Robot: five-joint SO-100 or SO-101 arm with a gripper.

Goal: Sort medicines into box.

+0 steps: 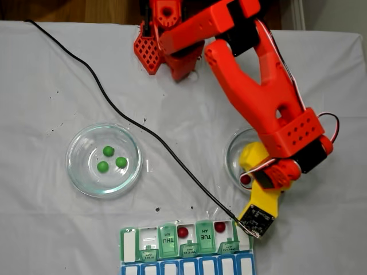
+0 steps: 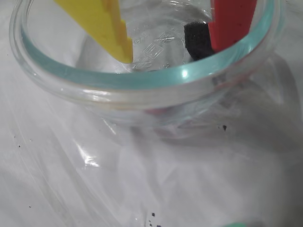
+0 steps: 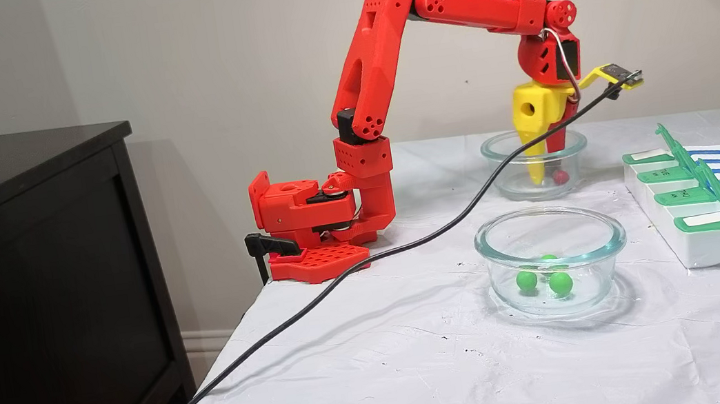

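A black cable (image 1: 143, 129) is seen crossing the tabletop (image 1: 46, 217) diagonally in a fixed view, running between the left glass dish (image 1: 77, 172), where three green balls (image 1: 108, 150) lie, and the right glass dish (image 1: 232, 154). The tool (image 3: 545, 167) is lowered inside the right dish, its yellow and red fingers parted and holding nothing; one dark red ball (image 3: 560, 176) rests just beside them. The pill box (image 1: 129, 243) is cut off at the near edge, with two red balls (image 1: 183, 232) seen in open compartments. Open cloth lies left of the dishes. In the wrist view the dish rim (image 2: 142, 80) hides the ball.
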